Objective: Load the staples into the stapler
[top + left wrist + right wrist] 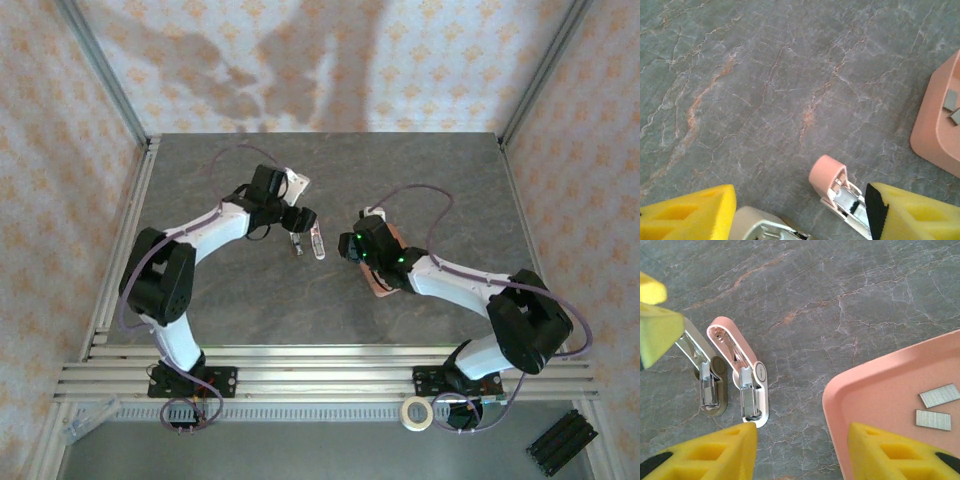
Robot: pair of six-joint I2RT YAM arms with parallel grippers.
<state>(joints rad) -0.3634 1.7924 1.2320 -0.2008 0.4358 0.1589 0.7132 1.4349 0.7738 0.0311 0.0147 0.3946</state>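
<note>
The pale pink and white mini stapler (742,375) is lying flipped open on the grey marbled table (840,290), silvery channel facing up. It is just beside what seems to be a second, olive-based stapler (715,387) (the left wrist view is cropping both). The left gripper (800,200) is hovering partly open above them, gripping nothing. The right gripper (802,435) is hovering partly open and empty over the rim of the one salmon-pink plastic tray (865,400), where two small grey metal staple blocks (939,395) are lying flat, near each other. The right fingers should probably be pinching one block squarely by its long edges while the left is steadying the pink stapler's base.
</note>
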